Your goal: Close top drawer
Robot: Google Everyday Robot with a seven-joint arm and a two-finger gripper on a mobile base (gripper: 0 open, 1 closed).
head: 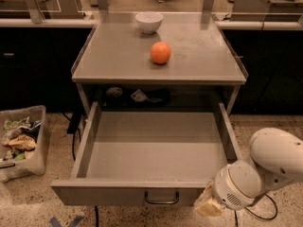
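The top drawer (151, 145) is a broad shallow grey metal drawer, pulled fully out toward me and empty inside. Its flat front panel (94, 196) runs along the bottom of the view with a small dark wire handle (162, 198) at its centre. My gripper (207, 206) hangs from the white arm (270, 162) at the lower right, just in front of the panel's right end, right of the handle.
The grey table top (118, 56) above the drawer holds an orange (160, 52) and a white bowl (149, 22). A clear bin of rubbish (21, 138) stands on the floor at the left. Dark cabinets flank the table. Cables lie on the speckled floor.
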